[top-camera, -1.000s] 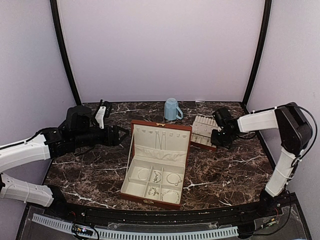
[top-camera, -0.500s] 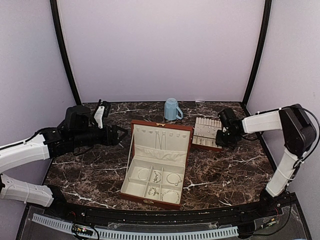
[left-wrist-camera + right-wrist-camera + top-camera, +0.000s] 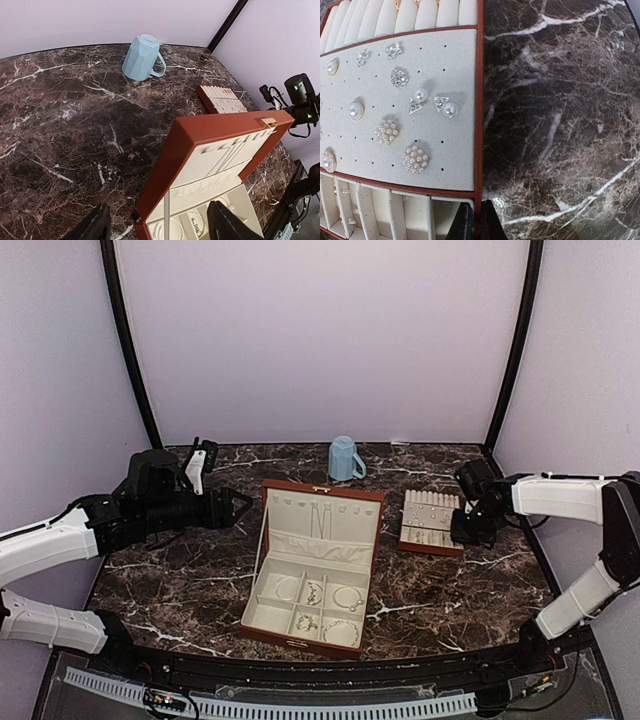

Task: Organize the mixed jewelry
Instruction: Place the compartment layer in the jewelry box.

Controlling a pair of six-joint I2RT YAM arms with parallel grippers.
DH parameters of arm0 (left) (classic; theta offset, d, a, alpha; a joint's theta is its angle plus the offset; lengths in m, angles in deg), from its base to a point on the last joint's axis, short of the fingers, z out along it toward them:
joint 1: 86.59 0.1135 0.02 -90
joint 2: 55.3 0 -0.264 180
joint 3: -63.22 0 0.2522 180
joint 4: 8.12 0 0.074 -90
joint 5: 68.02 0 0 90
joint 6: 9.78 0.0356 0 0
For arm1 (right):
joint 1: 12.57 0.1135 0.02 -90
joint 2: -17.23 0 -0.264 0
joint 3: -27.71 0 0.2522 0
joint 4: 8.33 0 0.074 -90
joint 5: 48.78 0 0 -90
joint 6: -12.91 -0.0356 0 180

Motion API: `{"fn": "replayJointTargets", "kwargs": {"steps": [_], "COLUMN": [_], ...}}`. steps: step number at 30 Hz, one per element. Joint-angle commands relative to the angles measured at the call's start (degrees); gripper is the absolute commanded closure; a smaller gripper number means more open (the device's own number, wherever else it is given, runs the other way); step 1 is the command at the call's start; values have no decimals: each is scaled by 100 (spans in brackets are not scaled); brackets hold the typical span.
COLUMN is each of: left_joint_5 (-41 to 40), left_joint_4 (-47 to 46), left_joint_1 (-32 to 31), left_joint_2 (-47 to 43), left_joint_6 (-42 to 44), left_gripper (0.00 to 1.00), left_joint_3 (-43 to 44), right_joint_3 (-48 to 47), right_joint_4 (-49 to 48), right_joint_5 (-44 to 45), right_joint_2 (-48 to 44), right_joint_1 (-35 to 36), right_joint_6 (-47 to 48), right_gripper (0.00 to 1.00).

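Dark veined marble table [image 3: 450, 590] fills the floor of a pale lavender booth, and an open reddish-brown box [image 3: 322, 523] sits at its centre with the cream-lined lid propped up toward 12 o'clock. A blue mug [image 3: 344, 459] stands upside down at 12 o'clock, apart from the box. At roughly 3 o'clock of the box lies the slotted tray [image 3: 432, 523], near it but not touching. The mixed jewelry [image 3: 415, 159] is in two places: pearl clusters, single pearls and glinting studs are pinned on the tray's cream pad, with small rings in the padded rolls at one end of it and small pieces in the open compartments at the other, and pale hoops and chains lie in the box's lower compartments [image 3: 315, 592]. The right gripper [image 3: 462, 530] is at the tray's 3 o'clock edge, its fingers [image 3: 465, 225] pinched closed on the reddish-brown rim. The left gripper [image 3: 240, 502] hovers at 9 o'clock of the box, fingers spread apart and holding nothing, just short of the lid.
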Motion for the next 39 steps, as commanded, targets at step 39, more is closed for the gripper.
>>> {"fn": "replayJointTargets", "kwargs": {"steps": [39], "left_joint_5": [356], "left_joint_4": [503], "left_joint_1": [110], "left_joint_2": [145], "left_joint_6": [219], "left_gripper": [31], "left_joint_3": [341], "right_joint_3": [-2699], "right_joint_4": [3432], "right_joint_5": [-650], "right_joint_2": [-1955], "right_joint_1": [836], "right_joint_6": [753], "right_gripper": [100]}}
